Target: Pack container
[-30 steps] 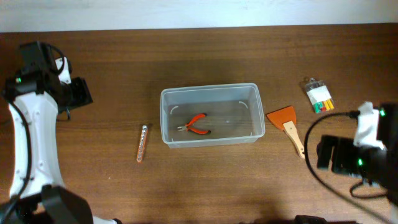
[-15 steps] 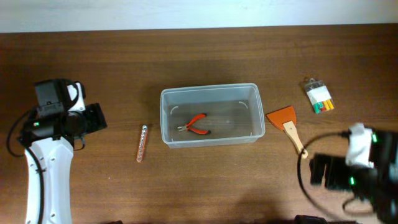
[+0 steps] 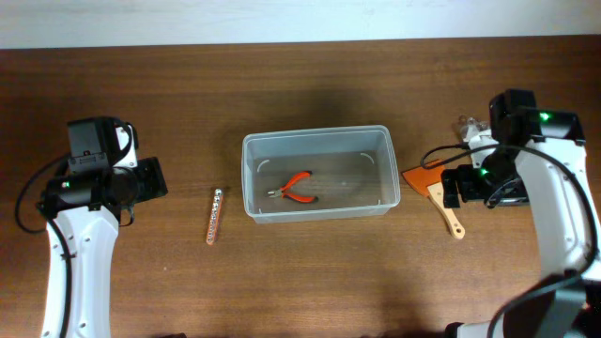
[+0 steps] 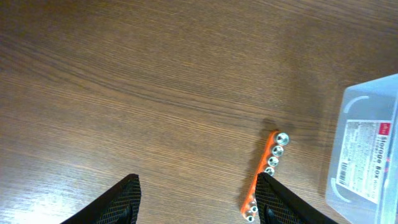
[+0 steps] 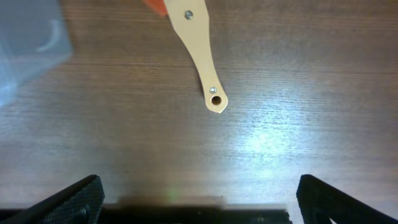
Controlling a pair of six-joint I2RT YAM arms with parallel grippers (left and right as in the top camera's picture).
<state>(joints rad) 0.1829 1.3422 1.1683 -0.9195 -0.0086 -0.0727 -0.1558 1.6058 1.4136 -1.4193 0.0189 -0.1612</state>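
On the right of the desk (image 3: 310, 282), the right claw (image 5: 200, 202) has swung over the scraper (image 5: 200, 56), wide, empty; the left claw (image 4: 199, 199), only part open, neared the socket strip (image 4: 264, 177): container (image 3: 319, 132) pickups next

scraper (image 5: 198, 53) blade cropped, container (image 4: 367, 155) cut off

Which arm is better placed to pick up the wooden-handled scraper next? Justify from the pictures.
Right. The right gripper hangs open beside the scraper; the left gripper sits beyond the container, near the bit holder.
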